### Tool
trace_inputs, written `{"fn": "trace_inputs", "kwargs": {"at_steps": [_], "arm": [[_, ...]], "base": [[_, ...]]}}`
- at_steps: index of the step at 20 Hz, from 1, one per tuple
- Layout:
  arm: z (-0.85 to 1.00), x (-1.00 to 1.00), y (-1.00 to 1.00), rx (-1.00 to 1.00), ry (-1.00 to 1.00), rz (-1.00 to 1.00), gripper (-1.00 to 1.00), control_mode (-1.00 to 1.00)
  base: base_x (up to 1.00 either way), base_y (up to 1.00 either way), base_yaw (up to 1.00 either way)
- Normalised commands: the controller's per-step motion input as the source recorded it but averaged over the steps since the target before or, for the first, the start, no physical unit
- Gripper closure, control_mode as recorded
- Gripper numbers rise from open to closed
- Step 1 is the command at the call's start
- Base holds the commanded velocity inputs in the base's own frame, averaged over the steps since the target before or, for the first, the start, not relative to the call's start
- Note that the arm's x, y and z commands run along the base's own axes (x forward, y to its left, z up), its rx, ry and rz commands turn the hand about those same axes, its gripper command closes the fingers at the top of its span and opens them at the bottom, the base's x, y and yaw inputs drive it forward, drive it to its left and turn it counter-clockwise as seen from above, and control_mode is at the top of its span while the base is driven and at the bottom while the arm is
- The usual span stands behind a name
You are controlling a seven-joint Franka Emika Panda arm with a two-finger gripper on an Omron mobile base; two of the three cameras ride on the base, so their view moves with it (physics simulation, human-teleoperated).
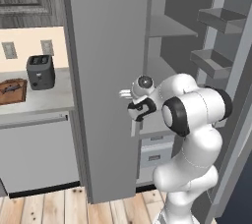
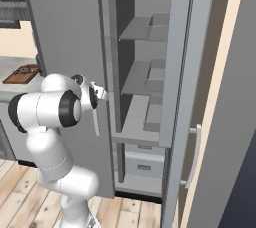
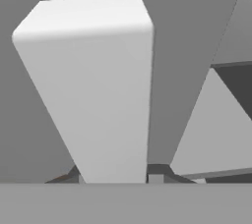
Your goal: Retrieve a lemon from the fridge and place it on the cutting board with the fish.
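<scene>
The pale handle [image 3: 93,90] of the fridge [image 1: 106,70] is looming right in front of my camera, a long blocky bar, and I am clamping my gripper [image 3: 115,171] shut on it. The fridge is standing tall and matte grey just right of the counter [image 1: 44,101], its right door [image 2: 187,97] swung open on grey shelves and door bins. On the counter, the reddish-brown cutting board [image 1: 12,92] is sitting at the left edge beside the dark toaster [image 1: 40,71]; something dark is lying on it.
</scene>
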Motion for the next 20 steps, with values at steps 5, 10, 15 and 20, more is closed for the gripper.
{"fn": "trace_inputs", "kwargs": {"at_steps": [5,10,15,20], "arm": [[0.01,-0.65,0.00,0.01,0.00,-0.24,1.00,-1.00],[0.09,-0.87,0.30,-0.06,0.00,-0.30,1.00,-1.00],[0.02,-0.73,0.66,-0.07,0.01,-0.29,1.00,-1.00],[0.00,-0.72,0.74,-0.08,0.07,-0.24,1.00,-1.00]], "base": [[0.00,0.00,0.00],[0.00,0.00,0.00],[0.00,0.00,0.00],[0.00,0.00,0.00]]}}
